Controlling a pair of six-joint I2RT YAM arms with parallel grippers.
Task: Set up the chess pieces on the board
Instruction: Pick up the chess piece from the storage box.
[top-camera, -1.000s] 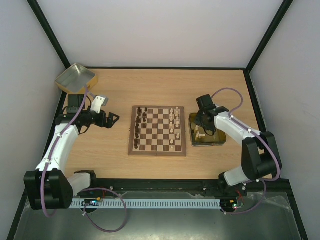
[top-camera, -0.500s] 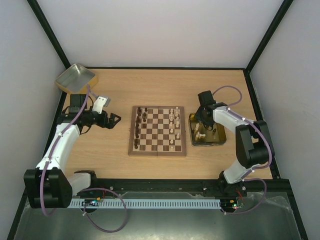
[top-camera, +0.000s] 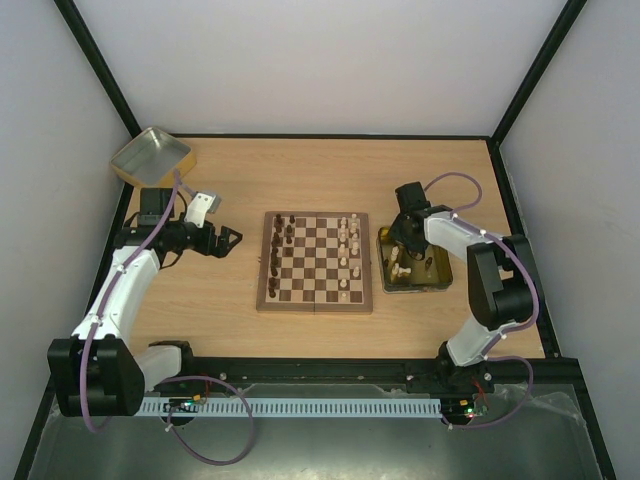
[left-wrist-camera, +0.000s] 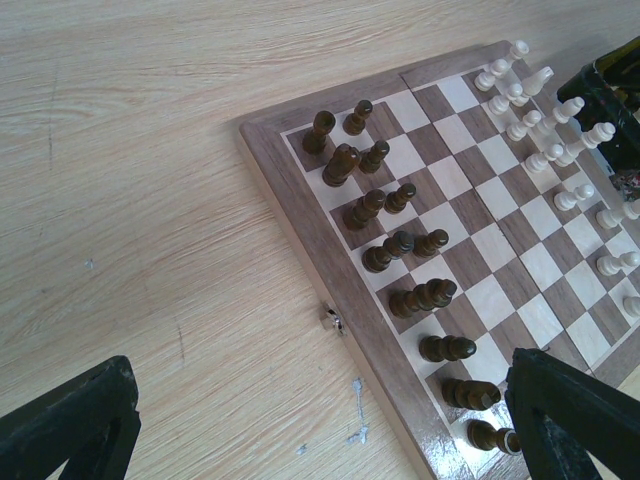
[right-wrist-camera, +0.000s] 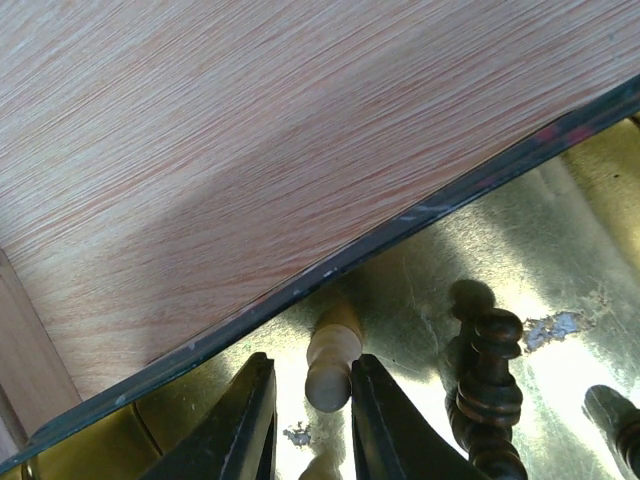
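- Table (top-camera: 320, 170): pale wood top, black frame along edges, white walls behind and at sides.
- Left arm (top-camera: 125, 280): reaches fwd from near-left base, wrist pointing twd board's left side. Right arm (top-camera: 495, 280): folded back over right side of table, wrist down over gold tray.
- Board (top-camera: 316, 307): flat at table centre, btw the two arms, checks dark brown and tan, mid-brown rim.
- Gold tray (top-camera: 415, 290): lies just beside board's right edge, holds loose pieces. 2nd metal tray (top-camera: 150, 155): far-left corner of table, well apart from board.
- Left gripper (top-camera: 233, 240): above bare wood left of board, fingers spread wide, nothing btw them.
- Right gripper (right-wrist-camera: 312, 365): tips down inside gold tray near its rim, fingers narrow and set either side of a pale piece (right-wrist-camera: 333, 355). One finger (right-wrist-camera: 385, 420) looks to touch it, a thin gap shows on the other side; can't tell if the pinch is firm.
- Dark pieces (left-wrist-camera: 400, 245): upright in two columns along board's left side.
- Pale pieces (top-camera: 349, 245): upright along board's right side, rows only partly filled.
- Dark piece (right-wrist-camera: 490, 385): turned, in gold tray just right of the fingers, apart from them.
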